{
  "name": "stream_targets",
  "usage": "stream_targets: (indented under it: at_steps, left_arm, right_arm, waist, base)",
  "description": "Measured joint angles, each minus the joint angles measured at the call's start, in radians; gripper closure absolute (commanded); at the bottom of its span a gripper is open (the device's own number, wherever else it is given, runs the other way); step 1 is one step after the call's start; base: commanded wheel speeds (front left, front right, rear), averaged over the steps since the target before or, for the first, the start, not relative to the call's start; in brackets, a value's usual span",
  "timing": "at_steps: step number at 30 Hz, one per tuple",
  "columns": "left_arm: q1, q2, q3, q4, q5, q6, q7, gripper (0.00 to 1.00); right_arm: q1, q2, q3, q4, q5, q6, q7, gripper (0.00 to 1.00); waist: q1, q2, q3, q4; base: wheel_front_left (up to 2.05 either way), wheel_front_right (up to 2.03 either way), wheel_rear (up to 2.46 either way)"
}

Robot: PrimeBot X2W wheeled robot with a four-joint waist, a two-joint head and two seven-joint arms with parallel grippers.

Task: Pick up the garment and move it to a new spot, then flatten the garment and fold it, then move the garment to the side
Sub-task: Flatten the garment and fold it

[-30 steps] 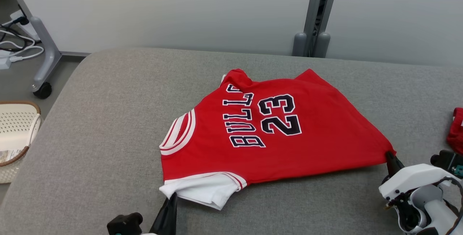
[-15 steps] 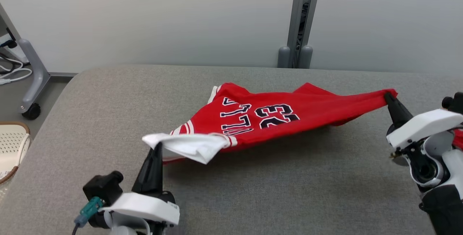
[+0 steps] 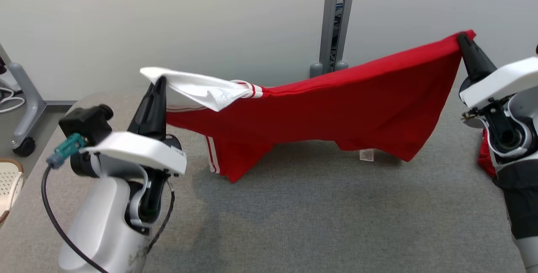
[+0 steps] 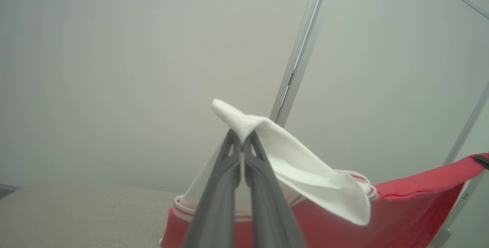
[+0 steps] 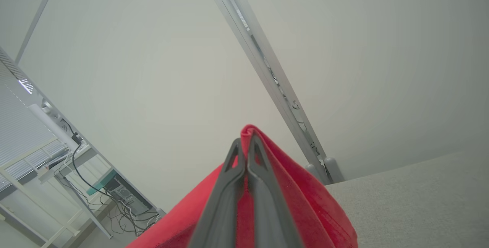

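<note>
The red garment (image 3: 336,96) hangs in the air over the grey padded worktop (image 3: 315,222), stretched between the two tools. The left tool (image 3: 159,81) has its fingers pressed together on the corner of the white sleeve (image 3: 197,90). The right tool (image 3: 462,37), higher and far to the right, pinches a red corner. The garment's lowest points and a small white label (image 3: 366,154) hang close above the worktop; whether they touch it I cannot tell. Behind the cloth a grey post (image 3: 334,16) rises against the pale wall (image 3: 168,20), its foot partly hidden by the upper edge. Beside the right arm another red cloth (image 3: 483,155) lies on the worktop. Off the left edge stand a wheeled stand leg (image 3: 23,109) and a pale perforated basket (image 3: 8,180).
</note>
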Motion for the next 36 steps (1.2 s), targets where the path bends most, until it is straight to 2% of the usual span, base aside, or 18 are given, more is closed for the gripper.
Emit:
stream_targets:
  at_steps: [8,14,19,27,32,36]
  left_arm:
    - [-0.206,-0.012,0.046,0.029,-0.084,-0.005,0.073,1.0]
    - [-0.311,-0.024,0.072,0.073,-0.121,0.002,0.085,1.0]
    - [-0.353,-0.041,0.11,0.117,-0.183,0.032,0.098,1.0]
    - [-0.364,-0.057,0.14,0.161,-0.266,0.055,0.116,1.0]
    - [-0.369,-0.066,0.153,0.206,-0.32,0.077,0.146,1.0]
    - [-0.446,-0.069,0.157,0.257,-0.365,0.107,0.178,1.0]
  right_arm:
    - [-0.145,0.044,-0.018,-0.008,-0.067,0.0,0.009,1.0]
    - [-0.217,0.056,-0.013,0.02,-0.113,0.0,0.001,1.0]
    - [-0.255,0.066,-0.028,0.061,-0.113,0.0,-0.006,1.0]
    - [-0.266,0.065,-0.035,0.108,-0.11,0.0,-0.011,1.0]
    - [-0.289,0.071,-0.061,0.177,-0.094,0.0,0.002,1.0]
    - [-0.362,0.072,-0.082,0.258,-0.099,0.0,0.005,1.0]
  waist:
    - [0.0,0.0,-0.015,-0.036]
    - [0.0,0.0,-0.03,-0.053]
    - [0.0,0.0,-0.041,-0.062]
    - [0.0,0.0,-0.044,-0.058]
    - [0.0,0.0,-0.022,-0.055]
    - [0.0,0.0,0.018,-0.055]
  base:
    - [0.0,0.0,0.0]
    - [0.0,0.0,0.0]
    - [0.0,0.0,0.0]
    - [0.0,0.0,0.0]
    - [0.0,0.0,0.0]
    - [0.0,0.0,0.0]
